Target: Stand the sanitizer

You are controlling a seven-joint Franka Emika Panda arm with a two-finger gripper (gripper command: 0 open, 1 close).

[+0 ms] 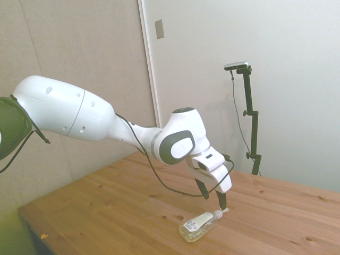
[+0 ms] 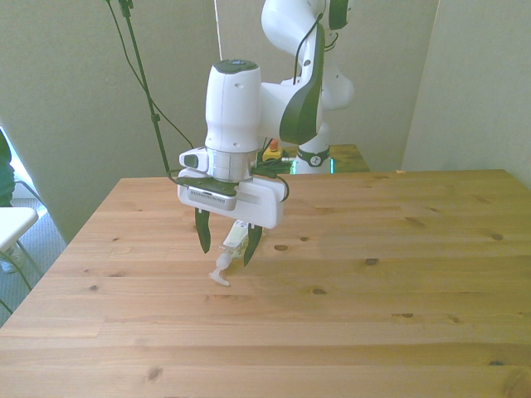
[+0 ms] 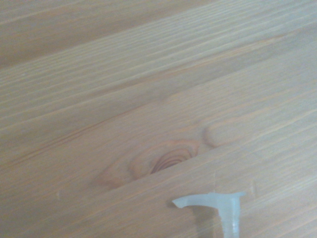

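Lying on its side on the wooden worktop (image 1: 133,202), the sanitizer (image 1: 199,226) is seen with its white pump head (image 2: 220,274) turned toward the front camera and its clear body stretched away behind it. The pincer (image 2: 227,243) is held spread just above it, nothing being gripped; in the front view one finger hangs to the front view's left of the neck and the other overlaps the bottle's body, while in the side view one fingertip (image 1: 221,201) is placed right over the pump end. A slip is judged the main risk: if the jaws are closed on the narrow neck or the spout, the bottle could be pivoted or squirted out sideways, and the smooth rounded plastic could be rolled away before it is tipped upright. A descent made too low could also press the pump against the wood. Farther back, only bare planks and the white arm (image 1: 69,114) are seen.
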